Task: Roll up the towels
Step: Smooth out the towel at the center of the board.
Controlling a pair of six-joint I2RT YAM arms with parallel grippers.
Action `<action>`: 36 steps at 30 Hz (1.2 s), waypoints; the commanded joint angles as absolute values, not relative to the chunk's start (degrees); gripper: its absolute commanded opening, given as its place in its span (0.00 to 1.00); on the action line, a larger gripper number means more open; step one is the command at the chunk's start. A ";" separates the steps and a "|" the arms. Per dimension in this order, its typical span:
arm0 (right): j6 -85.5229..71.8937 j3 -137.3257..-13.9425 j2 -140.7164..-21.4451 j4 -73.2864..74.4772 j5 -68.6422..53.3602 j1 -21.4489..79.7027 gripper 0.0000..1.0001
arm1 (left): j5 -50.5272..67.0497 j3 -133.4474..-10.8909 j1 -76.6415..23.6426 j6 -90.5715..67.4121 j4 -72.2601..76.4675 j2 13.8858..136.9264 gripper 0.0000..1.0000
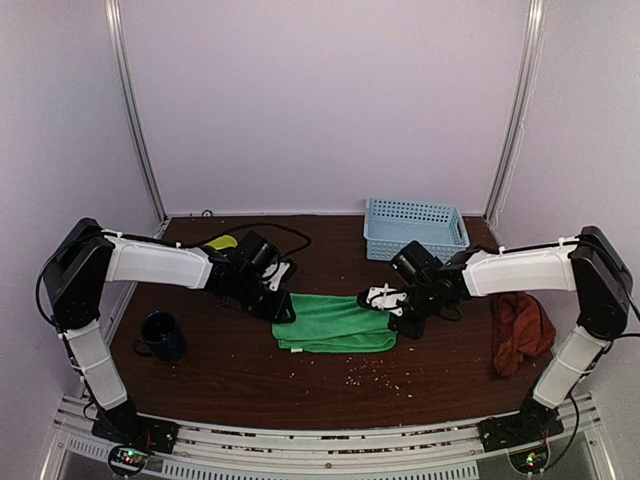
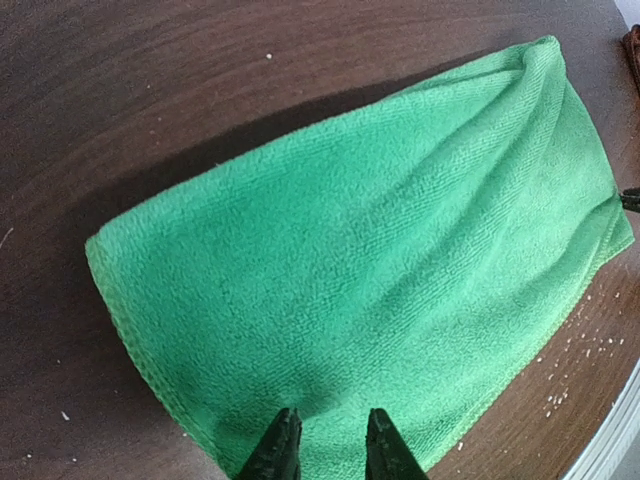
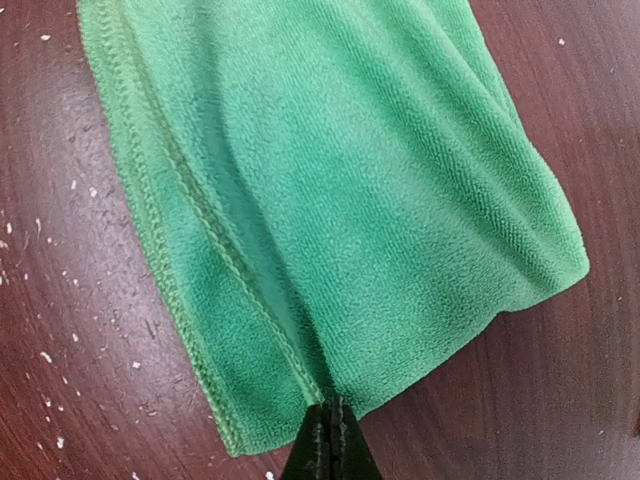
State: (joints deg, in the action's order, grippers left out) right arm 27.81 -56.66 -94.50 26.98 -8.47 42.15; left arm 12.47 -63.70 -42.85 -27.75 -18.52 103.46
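On the dark table [image 1: 240,385] the green towel [image 1: 335,322] is seen lying folded and flat at the middle, between the two arms, and it is approached from both short ends. The right gripper [image 3: 330,440] is closed, and only a thin bit of hem at the towel's edge is pinched. It is judged that this shallow hold could slip, or that only the top layer could be carried, so that the fold would open rather than roll. At the other end the left gripper [image 2: 327,440] is set over the border with a narrow gap between its fingertips. No cloth is gripped there yet. If the two ends are pulled unevenly, a skewed, loose roll is to be expected. The rust towel [image 1: 520,330] is left crumpled near the right arm, well apart and unrolled. The light-blue basket [image 1: 415,228] stands behind the right gripper, near enough to be knocked by a backward move. A dark mug [image 1: 162,335] stands by the left arm, clear of the towel. Pale crumbs [image 1: 375,375] lie scattered in front and could be gathered into the cloth.
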 commanded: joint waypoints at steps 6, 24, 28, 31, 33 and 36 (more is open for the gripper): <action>29.23 -47.28 -82.46 26.92 -10.57 42.36 0.00 | 11.12 -67.32 -42.89 -27.22 -19.06 105.20 0.25; 33.80 -56.49 -84.90 36.70 -28.08 36.48 0.28 | 19.52 -68.03 -43.92 -26.66 -15.61 103.95 0.27; 27.02 -63.08 -93.86 33.12 -26.90 33.53 0.28 | 19.90 -67.93 -45.61 -27.85 -15.25 105.96 0.25; 24.36 -65.81 -99.37 30.87 -24.83 32.06 0.28 | 20.57 -66.48 -46.29 -28.81 -14.45 106.37 0.25; 23.19 -66.52 -101.69 28.94 -24.00 31.07 0.30 | 20.90 -65.94 -46.32 -28.92 -14.75 107.08 0.24; 22.50 -67.55 -105.08 27.96 -22.92 29.67 0.36 | 20.28 -65.56 -46.32 -28.18 -16.15 108.72 0.24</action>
State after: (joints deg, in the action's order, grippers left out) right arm 25.93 -65.80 -102.19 30.35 -25.02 31.20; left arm 19.62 -66.39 -46.50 -28.21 -16.43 106.50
